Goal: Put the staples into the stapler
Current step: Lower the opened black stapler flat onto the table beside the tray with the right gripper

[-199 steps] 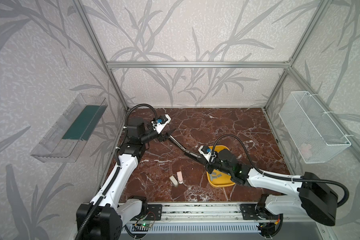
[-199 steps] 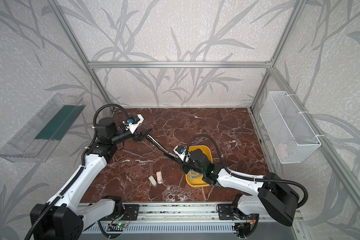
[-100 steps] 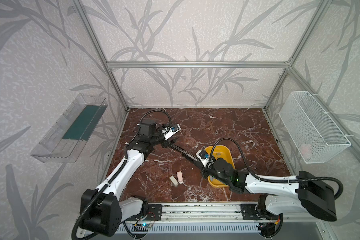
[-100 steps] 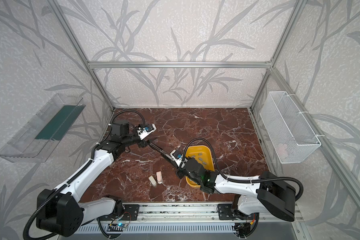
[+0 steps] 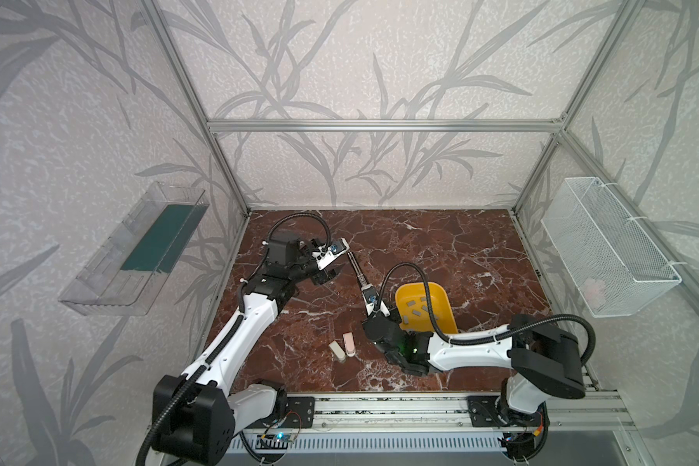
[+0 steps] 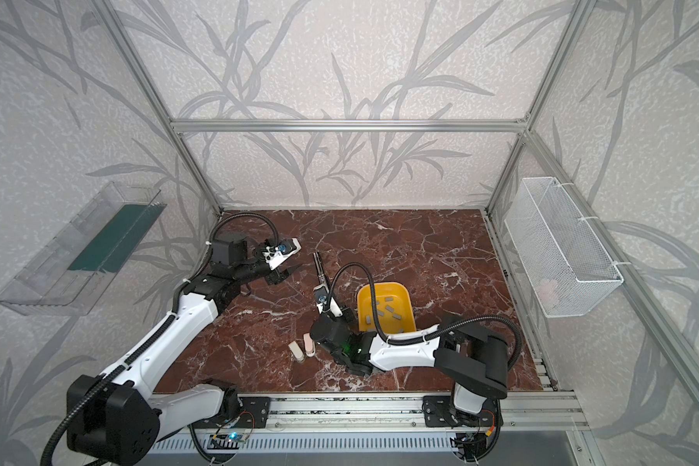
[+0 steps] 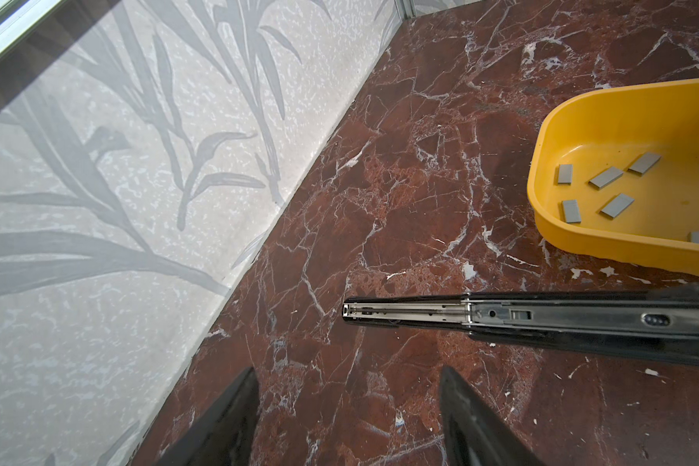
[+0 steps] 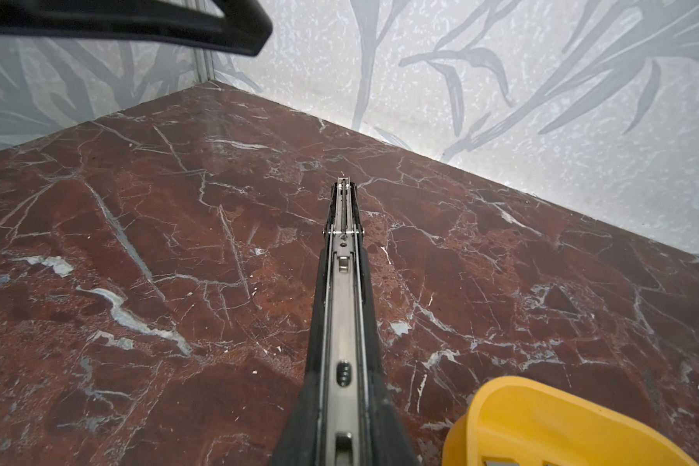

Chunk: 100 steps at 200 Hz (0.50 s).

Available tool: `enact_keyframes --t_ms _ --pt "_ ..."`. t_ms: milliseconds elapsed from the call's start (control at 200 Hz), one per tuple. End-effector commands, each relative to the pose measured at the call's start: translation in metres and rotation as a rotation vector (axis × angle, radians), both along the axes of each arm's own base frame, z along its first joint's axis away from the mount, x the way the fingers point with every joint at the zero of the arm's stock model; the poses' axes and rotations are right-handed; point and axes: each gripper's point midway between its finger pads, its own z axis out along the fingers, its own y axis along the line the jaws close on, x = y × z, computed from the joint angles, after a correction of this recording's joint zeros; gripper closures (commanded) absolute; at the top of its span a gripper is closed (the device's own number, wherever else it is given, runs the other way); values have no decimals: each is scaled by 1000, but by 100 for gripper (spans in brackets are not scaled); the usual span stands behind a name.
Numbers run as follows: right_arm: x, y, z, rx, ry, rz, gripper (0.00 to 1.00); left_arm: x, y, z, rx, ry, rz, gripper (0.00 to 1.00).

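A long black stapler (image 5: 358, 272) is opened out flat just above the marble floor, its metal staple channel (image 7: 404, 314) facing up. My right gripper (image 5: 367, 291) is shut on its rear end, and in the right wrist view the stapler (image 8: 342, 302) runs straight ahead of it. The staples (image 5: 416, 310), several small grey strips, lie in a yellow tray (image 5: 420, 286) right of the stapler. My left gripper (image 5: 331, 274) hangs open and empty left of the stapler's tip; its fingers (image 7: 235, 415) stand apart over bare floor.
Two small staplers, one beige (image 5: 337, 350) and one pink (image 5: 348, 343), lie near the front. A white wire basket (image 5: 606, 250) hangs on the right wall and a clear shelf (image 5: 138, 250) on the left wall. The back wall is close beyond the stapler's tip.
My left arm has come down a little. My right arm has swung the stapler so that its tip points more toward the back wall.
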Motion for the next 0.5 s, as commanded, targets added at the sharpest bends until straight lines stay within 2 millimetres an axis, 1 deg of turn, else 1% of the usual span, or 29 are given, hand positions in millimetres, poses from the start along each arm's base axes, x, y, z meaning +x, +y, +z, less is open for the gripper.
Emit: enact_keyframes --t_ms 0,135,295,405,495 --pt "6 5 -3 26 -10 -80 100 -2 -1 15 -20 -42 -4 29" --pt "11 13 -22 -50 9 -109 100 -1 -2 18 -25 -42 -6 29" --pt "16 3 -38 -116 -38 -150 100 -3 -3 16 -26 -39 -12 29" --pt "15 3 -49 -135 -50 -133 100 -5 -4 19 -37 -43 -18 29" --pt "12 12 -60 -133 -13 -81 100 -4 -5 19 -38 -48 -19 29"
